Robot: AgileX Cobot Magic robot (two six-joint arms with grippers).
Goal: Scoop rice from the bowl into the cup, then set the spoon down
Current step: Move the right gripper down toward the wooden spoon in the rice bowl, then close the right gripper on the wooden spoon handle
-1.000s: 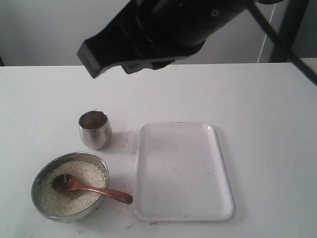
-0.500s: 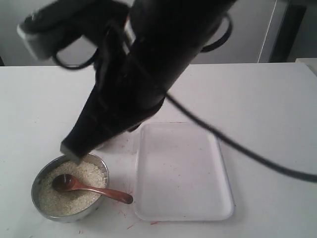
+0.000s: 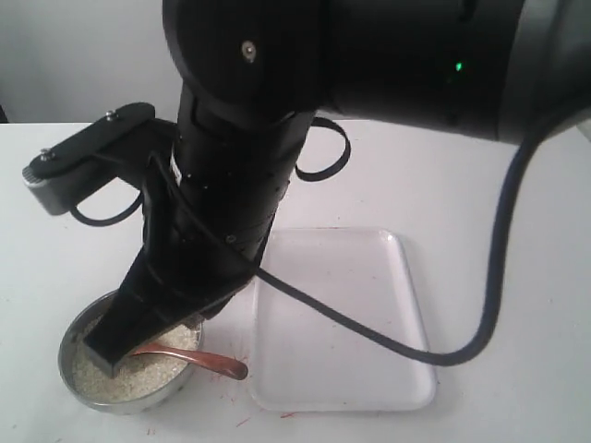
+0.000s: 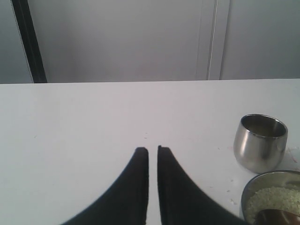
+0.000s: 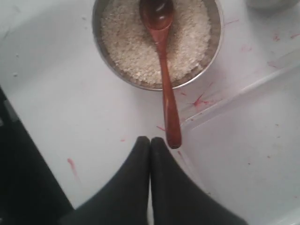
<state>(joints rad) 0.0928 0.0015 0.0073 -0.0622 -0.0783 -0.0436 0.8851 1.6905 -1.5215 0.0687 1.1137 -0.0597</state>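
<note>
The steel bowl (image 3: 65,358) of rice (image 3: 138,377) sits at the front left of the table. The wooden spoon (image 3: 217,363) lies with its head in the rice and its handle over the rim. In the right wrist view the bowl (image 5: 97,33), the rice (image 5: 126,42) and the spoon (image 5: 166,84) lie below my right gripper (image 5: 150,139), which is shut and empty well above the handle's end. That arm hides the cup in the exterior view, its gripper (image 3: 102,355) overlapping the bowl. The cup (image 4: 260,143) stands behind the bowl (image 4: 255,187). My left gripper (image 4: 153,149) is slightly open over bare table.
A clear plastic tray (image 3: 342,323) lies to the right of the bowl, its corner (image 5: 243,140) close to the spoon handle's end. Red specks mark the table around the bowl. The right arm's black cable loops over the tray.
The right arm has swung down from high above the table to well above the bowl and spoon, now covering the cup in the exterior view. The spoon, bowl and tray have not moved.
</note>
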